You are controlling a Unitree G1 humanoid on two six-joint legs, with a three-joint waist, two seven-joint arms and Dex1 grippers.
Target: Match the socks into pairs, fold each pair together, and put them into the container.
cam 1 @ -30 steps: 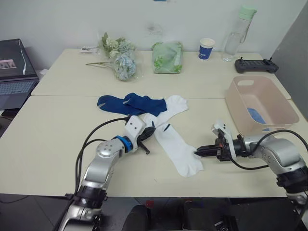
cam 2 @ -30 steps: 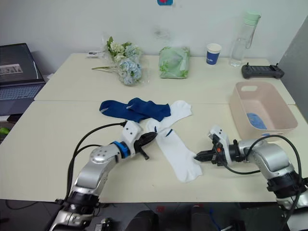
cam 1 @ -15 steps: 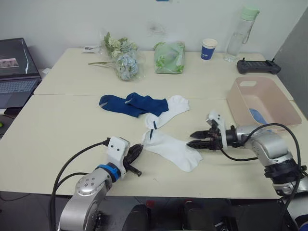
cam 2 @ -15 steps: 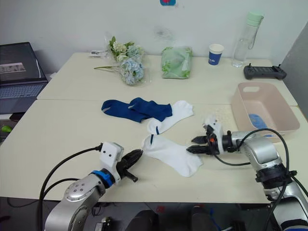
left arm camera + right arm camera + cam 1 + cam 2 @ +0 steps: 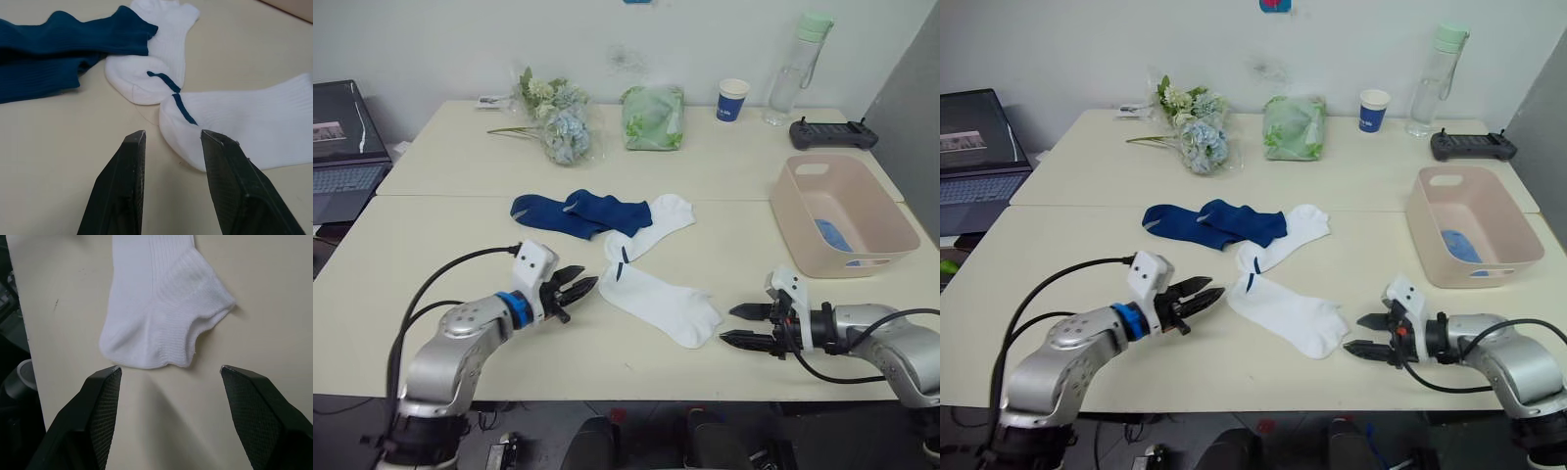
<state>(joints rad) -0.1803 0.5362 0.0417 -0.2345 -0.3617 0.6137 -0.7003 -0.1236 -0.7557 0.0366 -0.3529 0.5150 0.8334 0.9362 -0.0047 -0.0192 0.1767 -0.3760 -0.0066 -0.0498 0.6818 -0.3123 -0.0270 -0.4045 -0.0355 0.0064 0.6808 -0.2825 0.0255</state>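
Two white socks lie mid-table. The near one (image 5: pixel 661 305) is flat between my grippers, and the far one (image 5: pixel 651 223) touches its toe. Two navy socks (image 5: pixel 578 212) overlap just behind, to the left. A light blue sock (image 5: pixel 830 235) rests inside the pink container (image 5: pixel 891 220) at the right. My left gripper (image 5: pixel 578 287) is open and empty, a short way left of the near sock's marked toe (image 5: pixel 182 104). My right gripper (image 5: pixel 734 325) is open and empty, just right of that sock's cuff.
Along the back edge stand a flower bunch (image 5: pixel 558 122), a green bag (image 5: pixel 653 116), a blue-and-white paper cup (image 5: pixel 732 100), a clear bottle (image 5: pixel 798 64) and a black controller (image 5: pixel 832 132). A laptop (image 5: pixel 342 147) sits off to the far left.
Both grippers were shut at the ends of the near white sock. They have opened and drawn away from it, the right one toward the front edge. The sock lies flat.
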